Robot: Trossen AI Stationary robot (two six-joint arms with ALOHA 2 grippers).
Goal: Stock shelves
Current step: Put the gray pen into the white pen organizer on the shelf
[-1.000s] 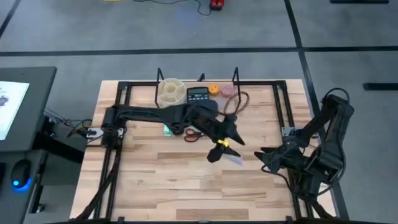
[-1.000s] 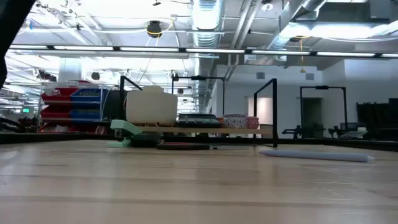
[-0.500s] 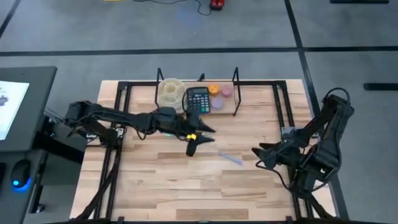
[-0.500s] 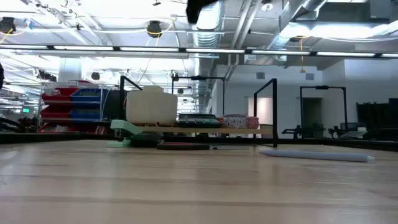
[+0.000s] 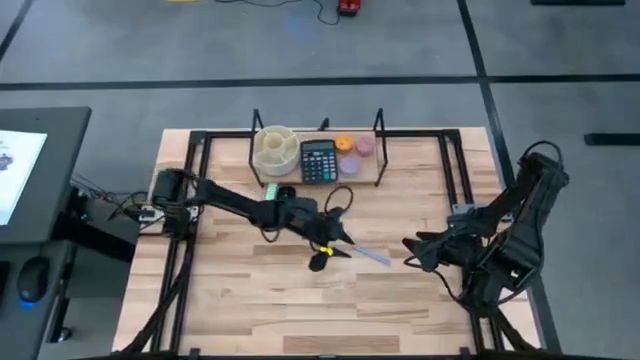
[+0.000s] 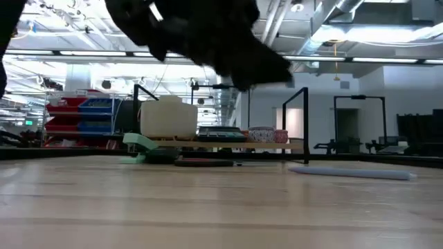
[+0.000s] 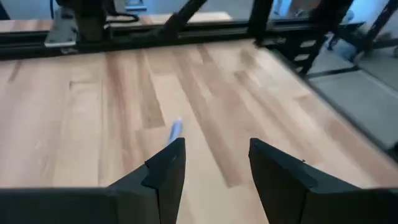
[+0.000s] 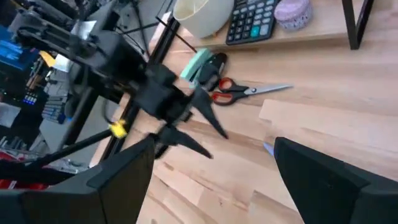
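The shelves (image 5: 358, 170) stand at the table's far middle, a pale plank with black uprights. On it rest a cream round container (image 5: 272, 150), a calculator (image 5: 318, 160) and three small round items, orange (image 5: 345, 145), pink and purple (image 5: 366, 146). A pale blue pen (image 5: 370, 257) lies flat on the tabletop. My left gripper (image 5: 332, 256) hovers open just left of the pen's end (image 7: 176, 127), its fingers pointing toward the table's right edge. My right gripper (image 5: 408, 252) stands open to the pen's right, holding nothing.
In front of the shelves a green stapler (image 8: 200, 62) and red-handled scissors (image 8: 239, 92) lie on the tabletop. Black frame rails (image 5: 195, 160) run along the table's left, right and far sides. Bare wood (image 5: 300, 310) stretches toward the near edge.
My left gripper has swung toward the table's left, off the spot above the pen, then come back toward the near edge and down, ending beside the pen's left end. The pen has stayed where it was. My right gripper has edged a little toward the pen.
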